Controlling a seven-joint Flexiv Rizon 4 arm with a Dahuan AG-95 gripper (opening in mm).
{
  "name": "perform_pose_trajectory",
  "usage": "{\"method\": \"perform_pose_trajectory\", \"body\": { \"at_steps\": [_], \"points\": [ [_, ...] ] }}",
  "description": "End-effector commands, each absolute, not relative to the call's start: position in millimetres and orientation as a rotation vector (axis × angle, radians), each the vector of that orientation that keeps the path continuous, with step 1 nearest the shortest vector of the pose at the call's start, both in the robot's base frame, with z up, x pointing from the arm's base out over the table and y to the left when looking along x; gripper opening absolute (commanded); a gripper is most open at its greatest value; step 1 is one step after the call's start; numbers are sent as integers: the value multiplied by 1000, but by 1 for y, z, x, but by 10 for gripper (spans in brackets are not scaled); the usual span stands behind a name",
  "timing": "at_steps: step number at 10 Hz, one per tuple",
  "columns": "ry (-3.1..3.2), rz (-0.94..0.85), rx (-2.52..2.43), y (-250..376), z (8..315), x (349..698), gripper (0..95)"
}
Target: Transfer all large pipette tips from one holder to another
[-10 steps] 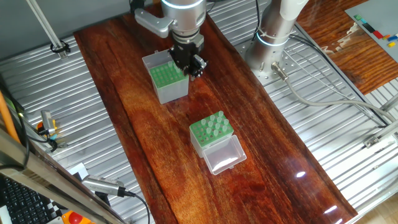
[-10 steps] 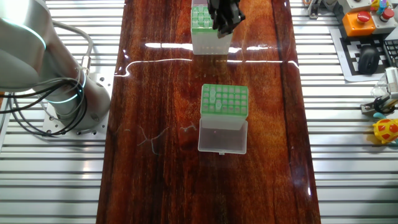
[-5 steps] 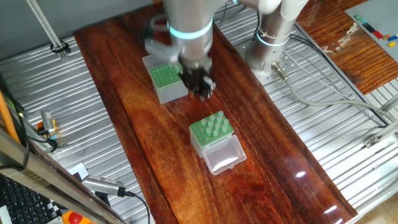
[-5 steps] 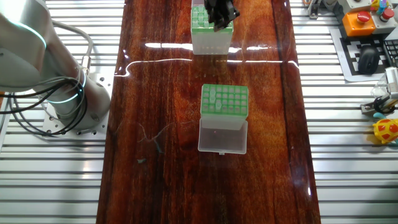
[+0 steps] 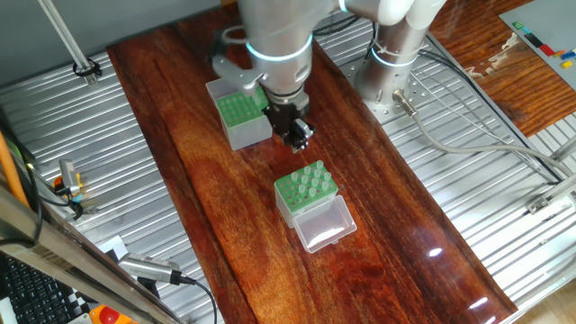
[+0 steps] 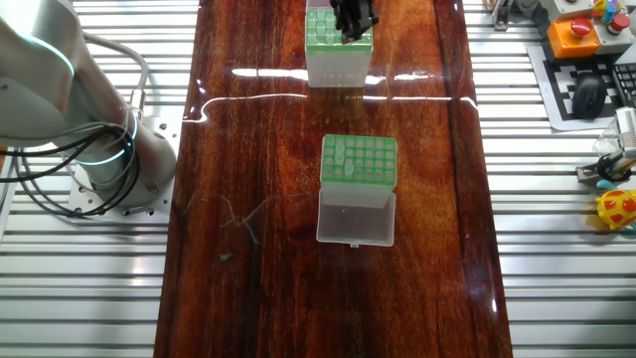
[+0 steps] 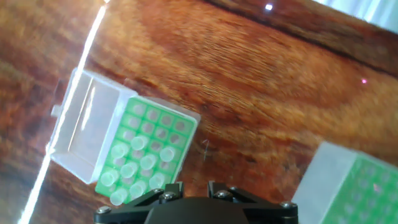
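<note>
Between the two boxes I see my end effector above the surface; I cannot tell whether its fingers are apart. Large pipette tips stand upright, wide ends up, in the clear-sided holder, near the grey-sided box. No writing is readable.

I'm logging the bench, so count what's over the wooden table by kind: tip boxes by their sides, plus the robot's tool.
Clear-sided tip box: 1
Grey-sided tip box: 1
Tool: 1
Total: 3
</note>
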State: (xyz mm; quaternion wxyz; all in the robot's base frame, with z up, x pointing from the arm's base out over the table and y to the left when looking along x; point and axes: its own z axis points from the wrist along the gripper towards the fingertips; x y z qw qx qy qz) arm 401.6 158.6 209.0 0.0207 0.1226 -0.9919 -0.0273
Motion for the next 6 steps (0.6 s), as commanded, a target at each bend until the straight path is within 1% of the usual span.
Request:
{"method": "perform_pose_trajectory", "body": {
  "at_steps": [1,4,6],
  "points": [
    [-3091,-56,253,164,205,407,190],
    [-3101,-53,162,196,182,418,190],
    [-3108,-54,161,199,178,420,190]
  ]
}}
